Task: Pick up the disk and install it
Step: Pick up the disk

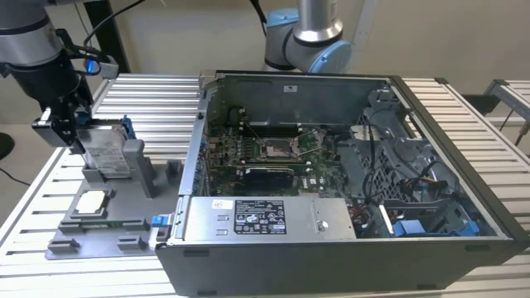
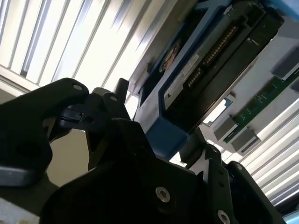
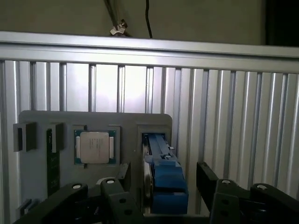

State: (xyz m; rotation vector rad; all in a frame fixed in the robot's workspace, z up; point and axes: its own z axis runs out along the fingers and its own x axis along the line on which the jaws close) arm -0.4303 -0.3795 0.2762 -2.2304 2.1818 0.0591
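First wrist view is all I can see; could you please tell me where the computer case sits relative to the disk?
Observer: The open case sits on the exterior view's right of the disk.
Operator: Thank you. Is the disk standing upright?
Observer: Yes, it stands on edge in the grey fixture, with its label towards the exterior camera.
Operator: And what does the second wrist view show of it?
Observer: Its connector pins, along the edge facing that camera.

This is a robotics lab or test workshop. A ribbed aluminium-profile table [image 1: 149, 93] spans the frame. An opened desktop computer case [image 1: 331, 261] sits centre right, a grey parts fixture [image 1: 99, 233] lower left, and an industrial robot arm [image 1: 306, 37] rises at top centre.
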